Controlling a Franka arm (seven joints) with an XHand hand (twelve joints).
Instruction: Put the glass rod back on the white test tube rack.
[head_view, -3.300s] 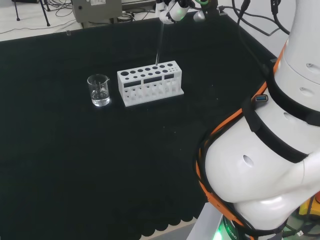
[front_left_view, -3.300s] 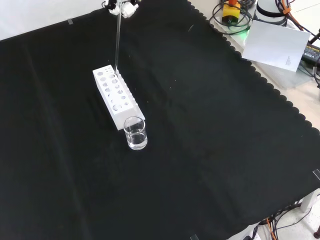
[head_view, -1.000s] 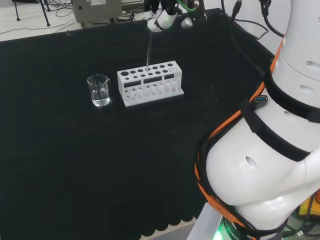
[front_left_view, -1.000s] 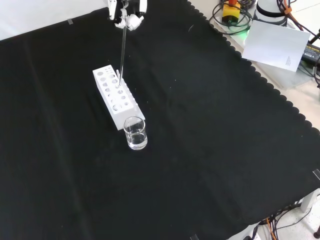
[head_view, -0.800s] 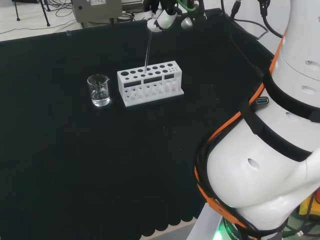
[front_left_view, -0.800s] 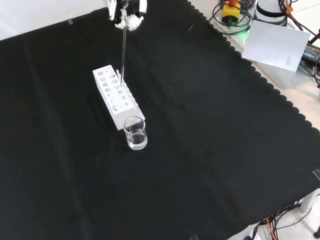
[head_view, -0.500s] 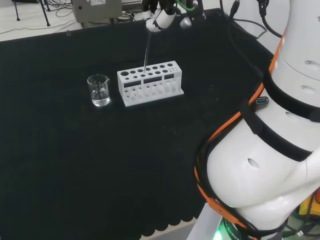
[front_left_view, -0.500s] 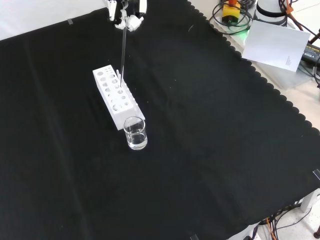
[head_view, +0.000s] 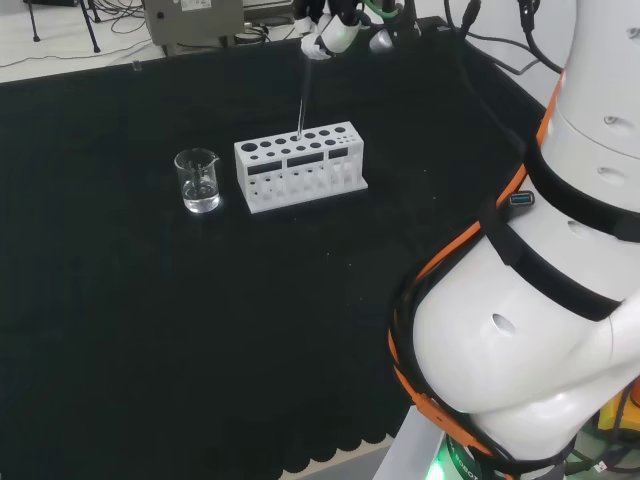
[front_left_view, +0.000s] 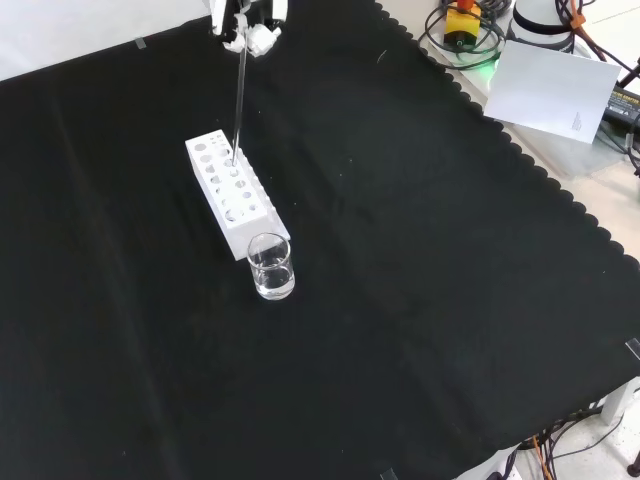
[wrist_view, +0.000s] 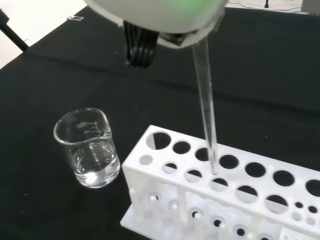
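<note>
1. I see my hand (head_view: 333, 30) high over the black cloth (front_left_view: 420, 260), its fingers pinched round the top of the glass rod (wrist_view: 207, 107).
2. Straight below the fingers, the rod hangs nearly upright, its tip just above a hole in the white test tube rack (head_view: 300, 165).
3. Beside the rack's end stands a glass beaker (wrist_view: 89, 148) with clear liquid.

The hand (head_view: 335, 30) is cut off by the head view's upper edge, but its fingers on the glass rod (head_view: 301, 100) are visible. Below it, which rack (head_view: 300, 165) hole the rod's tip meets stays unclear.
</note>
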